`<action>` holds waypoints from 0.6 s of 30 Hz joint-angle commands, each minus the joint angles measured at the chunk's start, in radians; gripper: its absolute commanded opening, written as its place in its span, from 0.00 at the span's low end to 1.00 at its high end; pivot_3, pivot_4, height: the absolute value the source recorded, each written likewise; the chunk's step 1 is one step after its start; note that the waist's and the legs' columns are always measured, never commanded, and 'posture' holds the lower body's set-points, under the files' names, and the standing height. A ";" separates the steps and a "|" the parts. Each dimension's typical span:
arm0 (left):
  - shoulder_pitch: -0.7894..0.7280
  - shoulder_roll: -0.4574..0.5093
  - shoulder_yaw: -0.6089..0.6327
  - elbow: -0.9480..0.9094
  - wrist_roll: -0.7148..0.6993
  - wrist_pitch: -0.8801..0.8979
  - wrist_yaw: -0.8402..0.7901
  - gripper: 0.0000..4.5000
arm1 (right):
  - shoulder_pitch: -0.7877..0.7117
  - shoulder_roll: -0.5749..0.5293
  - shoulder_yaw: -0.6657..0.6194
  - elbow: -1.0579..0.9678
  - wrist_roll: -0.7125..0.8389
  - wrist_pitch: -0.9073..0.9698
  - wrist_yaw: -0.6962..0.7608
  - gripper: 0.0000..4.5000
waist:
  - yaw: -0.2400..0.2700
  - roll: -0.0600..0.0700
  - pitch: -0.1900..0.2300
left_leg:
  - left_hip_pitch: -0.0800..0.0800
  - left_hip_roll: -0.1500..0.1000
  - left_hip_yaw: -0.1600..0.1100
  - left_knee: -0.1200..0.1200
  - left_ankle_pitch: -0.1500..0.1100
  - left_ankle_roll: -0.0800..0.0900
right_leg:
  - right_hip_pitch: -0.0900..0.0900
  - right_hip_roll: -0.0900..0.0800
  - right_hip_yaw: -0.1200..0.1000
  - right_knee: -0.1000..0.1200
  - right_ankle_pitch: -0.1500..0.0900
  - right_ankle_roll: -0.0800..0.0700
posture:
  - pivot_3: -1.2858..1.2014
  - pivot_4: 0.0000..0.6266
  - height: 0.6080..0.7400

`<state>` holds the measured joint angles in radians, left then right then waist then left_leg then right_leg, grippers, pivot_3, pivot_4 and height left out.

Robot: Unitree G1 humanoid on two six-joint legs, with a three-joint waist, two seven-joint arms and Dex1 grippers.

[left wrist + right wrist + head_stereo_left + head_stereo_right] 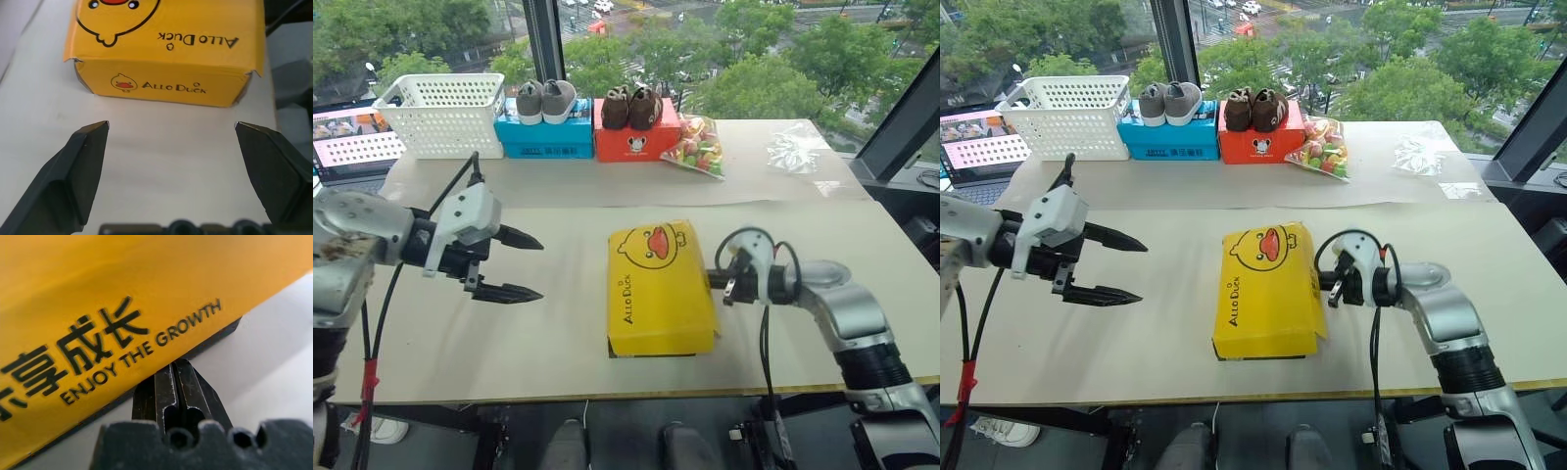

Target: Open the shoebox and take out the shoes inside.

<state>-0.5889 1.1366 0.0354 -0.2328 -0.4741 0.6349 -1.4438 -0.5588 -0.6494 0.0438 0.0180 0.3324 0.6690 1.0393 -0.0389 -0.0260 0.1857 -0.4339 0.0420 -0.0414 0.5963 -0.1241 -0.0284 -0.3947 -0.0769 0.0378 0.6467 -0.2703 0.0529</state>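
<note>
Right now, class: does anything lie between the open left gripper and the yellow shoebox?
No. Bare table lies between the left gripper and the shoebox. The closed right gripper is already at the box's far side, under the lid's edge.

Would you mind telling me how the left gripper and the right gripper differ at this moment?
The left gripper has its fingers spread wide; the right gripper is shut. The left gripper hovers apart from the shoebox, facing one side; the right gripper's tips press at the lower edge of the lid on the opposite side. Both have two black fingers, point toward the shoebox, and hold nothing.
</note>
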 commanded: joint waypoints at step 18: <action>-0.295 0.194 0.179 -0.137 -0.371 0.361 0.120 0.99 | -0.371 0.525 0.179 0.144 0.152 0.166 -0.135 0.00 | -0.005 -0.002 0.004 | -0.007 0.006 0.003 0.001 0.000 0.000 | -0.012 0.007 0.004 0.005 0.001 -0.003 | 0.52 0.24 1.00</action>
<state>-0.8411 1.3000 0.2012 -0.3631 -0.8289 0.9894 -1.3359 -0.9090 -0.1262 0.1738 0.1579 0.5353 0.9036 0.9025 -0.0435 -0.0279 0.1900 -0.4412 0.0478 -0.0386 0.5971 -0.1242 -0.0285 -0.4062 -0.0696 0.0414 0.6517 -0.2691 0.0503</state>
